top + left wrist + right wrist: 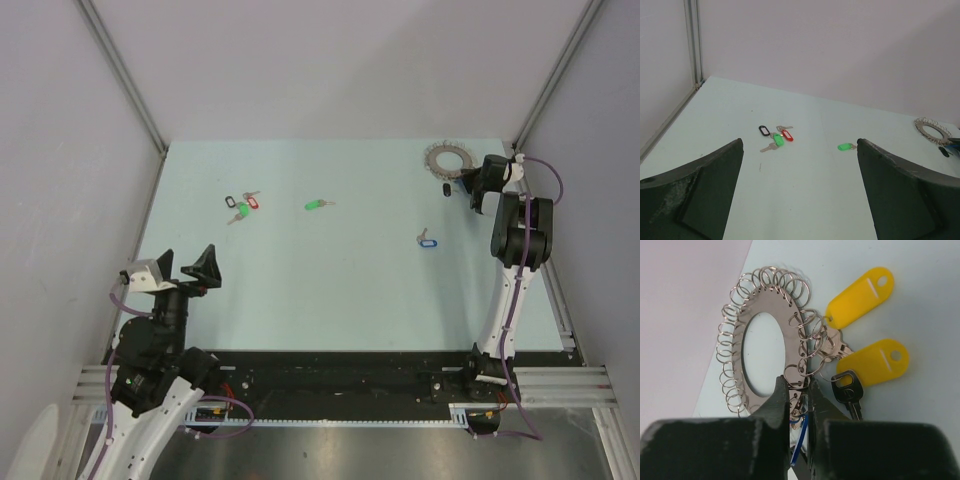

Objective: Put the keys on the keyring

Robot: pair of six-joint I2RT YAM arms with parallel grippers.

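The keyring (448, 158) is a flat grey metal ring edged with several small wire loops, lying at the table's far right; it also shows as the keyring (765, 340) and the keyring (931, 129). My right gripper (468, 186) sits at its near edge. In the right wrist view the right gripper (797, 387) has its jaws pinched on one edge loop, with a thin blue strip between them. One of the keys, blue-tagged (427, 240), lies on the table below it. The green-tagged key (316, 205) lies mid-table, also seen as the green-tagged key (844, 146). My left gripper (188, 257) stands open, far from both.
A bunch of three keys tagged black, green and red (242, 205) lies left of centre. Two yellow tags (860, 290) and a black-headed key (847, 387) hang on the keyring's loops. Grey walls close the table at the back and sides.
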